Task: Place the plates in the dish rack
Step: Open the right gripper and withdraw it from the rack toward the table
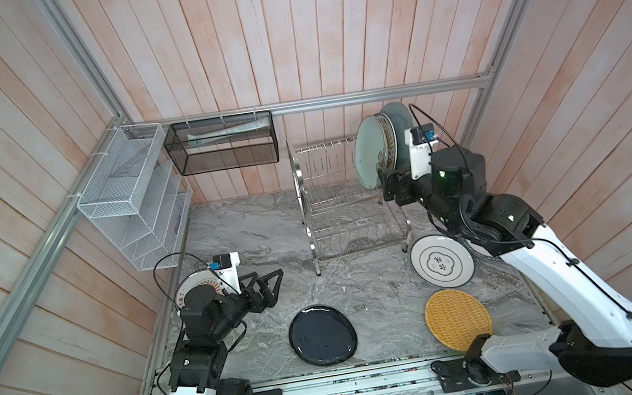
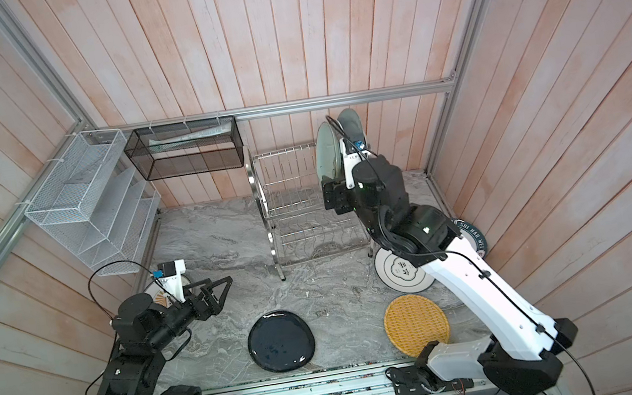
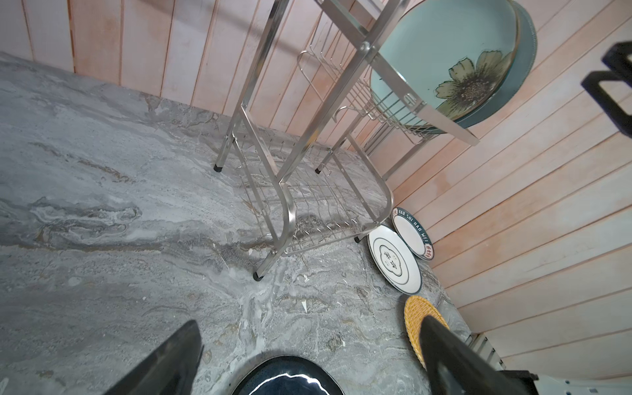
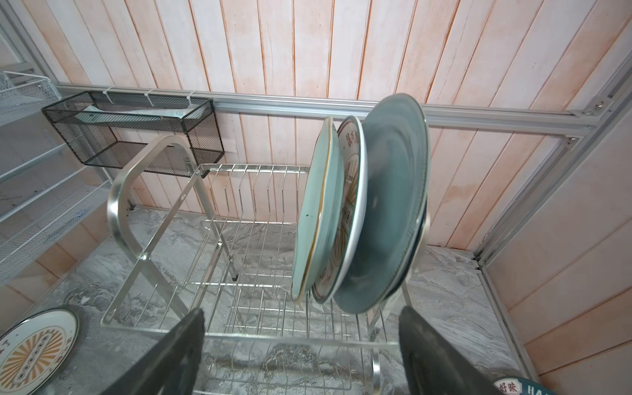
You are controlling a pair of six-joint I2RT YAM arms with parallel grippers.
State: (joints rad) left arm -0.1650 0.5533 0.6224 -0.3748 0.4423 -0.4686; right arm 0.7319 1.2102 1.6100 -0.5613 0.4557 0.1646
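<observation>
The steel dish rack (image 1: pixel 332 208) stands at the back of the marble table. Its upper tier holds three upright plates: pale green (image 4: pixel 318 212), orange-sunburst (image 4: pixel 354 191) and grey-blue (image 4: pixel 390 212). My right gripper (image 4: pixel 302 309) hangs open just in front of them, holding nothing. On the table lie a dark navy plate (image 1: pixel 322 334), a yellow woven plate (image 1: pixel 458 319), a white lettered plate (image 1: pixel 442 259) and another lettered one (image 2: pixel 475 237) half hidden behind the right arm. An orange-sunburst plate (image 1: pixel 196 286) lies under my left gripper (image 1: pixel 272 286), which is open and empty.
A white mesh organiser (image 1: pixel 130 199) and a black mesh basket (image 1: pixel 223 144) hang on the back left walls. Wood-panelled walls close in the table on three sides. An aluminium rail (image 1: pixel 334 100) runs along the back wall above the rack.
</observation>
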